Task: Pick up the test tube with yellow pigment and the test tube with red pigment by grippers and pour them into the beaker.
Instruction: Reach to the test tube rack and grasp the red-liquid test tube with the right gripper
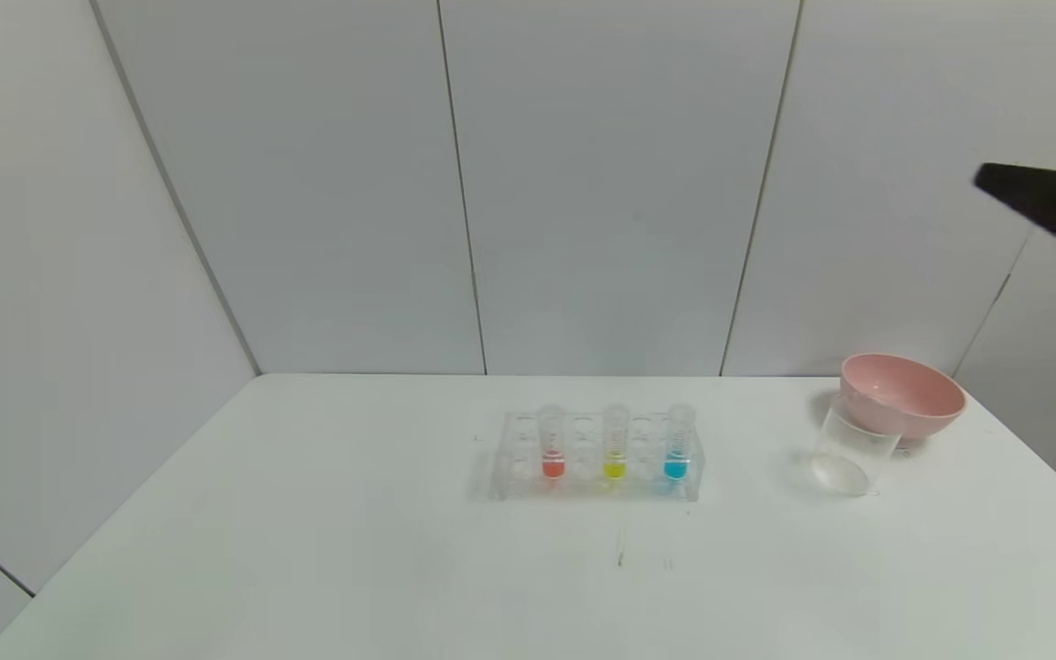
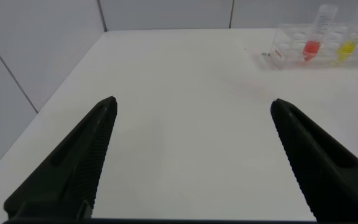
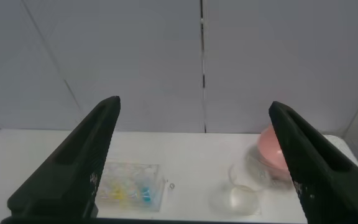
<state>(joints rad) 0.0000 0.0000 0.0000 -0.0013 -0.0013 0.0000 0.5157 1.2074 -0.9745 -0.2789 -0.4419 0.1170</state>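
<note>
A clear rack (image 1: pixel 597 458) stands mid-table and holds three upright tubes. The test tube with red pigment (image 1: pixel 553 446) is on the left, the test tube with yellow pigment (image 1: pixel 615 446) in the middle, and a blue tube (image 1: pixel 677 446) on the right. The beaker (image 1: pixel 849 454) stands to the rack's right, apparently empty. My right gripper (image 1: pixel 1041 202) hangs high at the far right, open and empty (image 3: pixel 194 102), looking down on the rack (image 3: pixel 129 190) and beaker (image 3: pixel 238 193). My left gripper (image 2: pixel 194 102) is open and empty over the table's left part, with the red tube (image 2: pixel 312 45) and yellow tube (image 2: pixel 348 46) far off.
A pink bowl (image 1: pixel 899 394) sits right behind the beaker, near the table's right edge; it also shows in the right wrist view (image 3: pixel 269 152). Grey wall panels close the back and both sides. The white table (image 1: pixel 308 550) has bare room in front of and left of the rack.
</note>
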